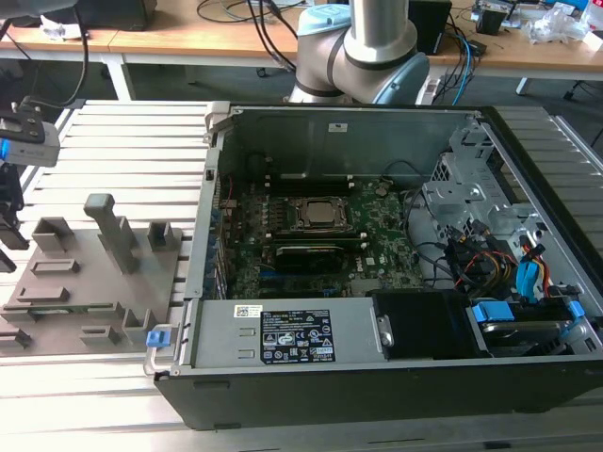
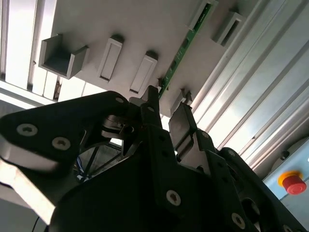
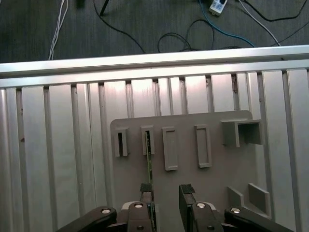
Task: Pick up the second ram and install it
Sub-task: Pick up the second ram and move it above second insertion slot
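Observation:
The second ram is a thin green stick standing on edge in a grey holder plate. In the second wrist view the ram runs away from the fingertips. My gripper hangs above the near end of the stick and is open. One black finger lines up over the ram's edge and the other finger stands off to the side. Nothing is held. In the exterior view the gripper is at the far left, beside the plate, where the ram lies low near the front.
The open computer case with its green motherboard sits to the exterior view's right of the plate. Grey holder blocks rise from the plate. Everything rests on a slatted aluminium table. A red stop button is nearby.

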`<state>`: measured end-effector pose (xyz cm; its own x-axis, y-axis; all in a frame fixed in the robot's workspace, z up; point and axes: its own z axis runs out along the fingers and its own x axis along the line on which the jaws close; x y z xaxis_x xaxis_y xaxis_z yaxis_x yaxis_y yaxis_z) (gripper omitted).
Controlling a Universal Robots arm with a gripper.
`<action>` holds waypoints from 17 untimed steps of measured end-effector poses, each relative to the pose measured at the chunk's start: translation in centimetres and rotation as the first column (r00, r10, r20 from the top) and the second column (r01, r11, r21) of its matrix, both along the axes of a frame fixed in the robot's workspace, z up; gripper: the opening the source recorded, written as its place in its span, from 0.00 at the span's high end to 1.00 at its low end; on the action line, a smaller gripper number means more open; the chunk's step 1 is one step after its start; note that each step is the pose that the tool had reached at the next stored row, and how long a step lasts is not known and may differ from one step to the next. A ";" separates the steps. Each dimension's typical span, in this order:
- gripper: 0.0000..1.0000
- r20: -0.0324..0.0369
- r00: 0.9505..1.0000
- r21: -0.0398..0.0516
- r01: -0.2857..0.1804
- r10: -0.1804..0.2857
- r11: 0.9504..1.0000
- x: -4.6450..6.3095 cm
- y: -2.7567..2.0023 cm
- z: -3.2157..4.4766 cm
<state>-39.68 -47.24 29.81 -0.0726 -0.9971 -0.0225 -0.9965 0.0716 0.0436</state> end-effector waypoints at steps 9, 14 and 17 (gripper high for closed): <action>0.64 0.000 1.000 0.000 0.000 0.000 1.000 0.0 -0.08 -0.98; 0.64 0.000 1.000 0.000 0.000 0.000 1.000 0.0 -0.13 -1.50; 0.64 0.000 1.000 0.000 0.000 0.000 1.000 0.0 -0.16 -1.75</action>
<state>-39.68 -47.40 28.06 -0.0727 -0.9971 -0.0225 -0.9965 0.0716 0.0436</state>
